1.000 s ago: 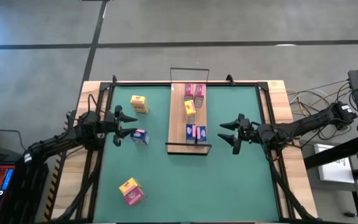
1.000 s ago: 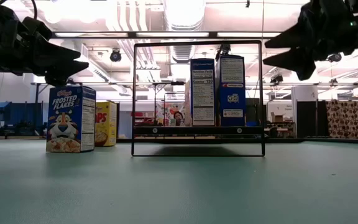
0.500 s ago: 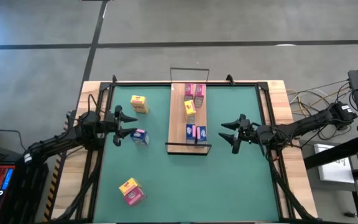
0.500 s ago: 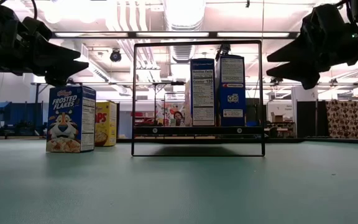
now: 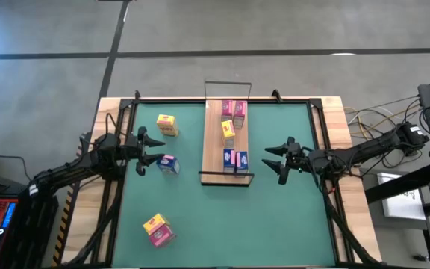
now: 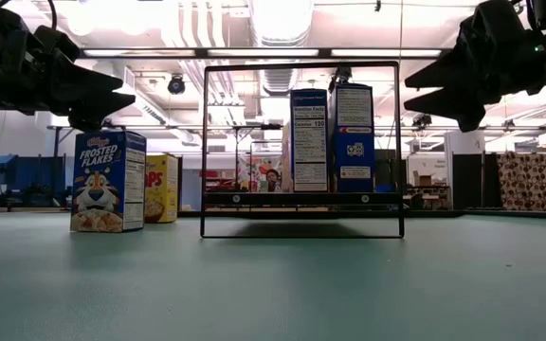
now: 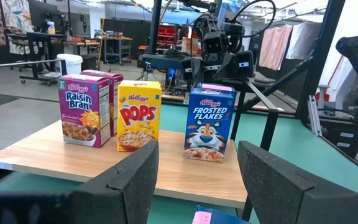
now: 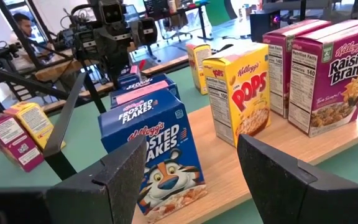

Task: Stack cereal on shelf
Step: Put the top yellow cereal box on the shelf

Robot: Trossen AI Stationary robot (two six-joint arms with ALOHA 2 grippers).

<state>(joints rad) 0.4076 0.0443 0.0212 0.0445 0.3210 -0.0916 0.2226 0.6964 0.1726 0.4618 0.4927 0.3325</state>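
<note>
The shelf (image 5: 213, 153) is a light-wood board with black wire rails, lying along the table's middle. On it stand small cereal boxes: pink ones (image 5: 234, 109) at the far end, a yellow one (image 5: 228, 131), and blue ones (image 5: 235, 159) near the front rail. Off the shelf, a yellow box (image 5: 167, 125), a blue box (image 5: 169, 164) and a yellow and pink pair (image 5: 157, 229) stand on the green mat. My left gripper (image 5: 154, 152) hovers open, just left of the blue box. My right gripper (image 5: 269, 158) hovers open, right of the shelf's near end, facing the blue boxes (image 8: 157, 155).
The green mat (image 5: 275, 217) is framed by a wooden table edge and black rails. Free mat lies between the shelf and my right gripper, and along the near side. Cables and equipment sit off the table's right edge. A person (image 8: 23, 28) shows in the room beyond.
My right gripper has sunk a little beside the shelf and has stayed open. The boxes and the shelf have not moved.
</note>
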